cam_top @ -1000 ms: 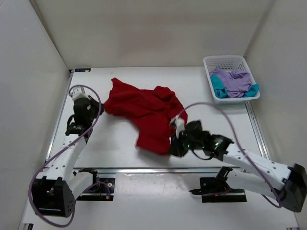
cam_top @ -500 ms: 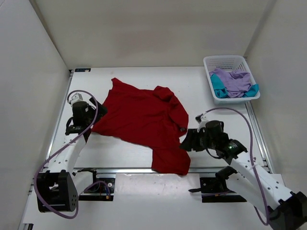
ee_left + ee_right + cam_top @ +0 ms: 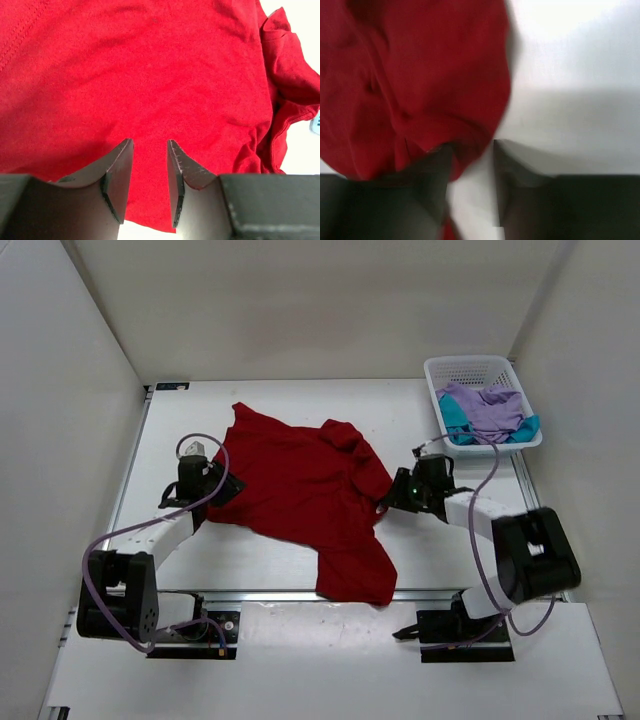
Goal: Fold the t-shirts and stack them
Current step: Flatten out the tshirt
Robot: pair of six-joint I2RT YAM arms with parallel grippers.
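Top external: red shirt (image 3: 300,485) spread unfolded; lavender shirt (image 3: 487,405), teal shirt (image 3: 455,427) in far-right-corner basket (image 3: 432,370); 0 of 3 folded. Left claw (image 3: 150,142), right claw (image 3: 472,145) narrow, empty.

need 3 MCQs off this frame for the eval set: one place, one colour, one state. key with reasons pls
1. Where is the white basket on the table?
A. near left corner
B. far right corner
C. centre

2. Which colour is the t-shirt spread on the table?
A. teal
B. lavender
C. dark red

3. How does the left gripper stand?
A. open
B. shut on cloth
C. shut on the basket rim

Key:
1 B: the top view shows it at the far right edge.
2 C: the dark red t-shirt lies between the arms; the lavender t-shirt and the teal t-shirt are in the basket.
3 A: the left wrist view shows a gap between the fingers, over red cloth.
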